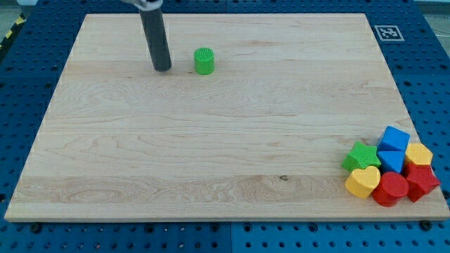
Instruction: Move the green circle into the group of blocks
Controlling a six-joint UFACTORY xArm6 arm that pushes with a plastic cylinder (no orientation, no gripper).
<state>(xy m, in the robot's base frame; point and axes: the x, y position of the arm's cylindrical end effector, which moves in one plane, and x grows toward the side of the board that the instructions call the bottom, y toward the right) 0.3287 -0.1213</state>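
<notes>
The big wooden table (211, 154) holds a group of blocks (390, 174) at the view's bottom right. The small green circle (204, 61) sits far away, near the top. My tip (162, 68) is just left of it; there is no gripper, so I push its left side, and it looks light and slides easily.

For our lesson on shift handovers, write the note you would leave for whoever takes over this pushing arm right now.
My tip: resting on the board, just to the view's left of the green circle, with a small gap, not touching.
Green circle: alone near the view's top, left of centre.
Group of blocks: packed at the view's bottom right corner, among them a green star, yellow heart and red round block.
Done: nothing visible yet; the circle is far from the group.
Left: push the circle across the board, rightward and down, into the group.
</notes>
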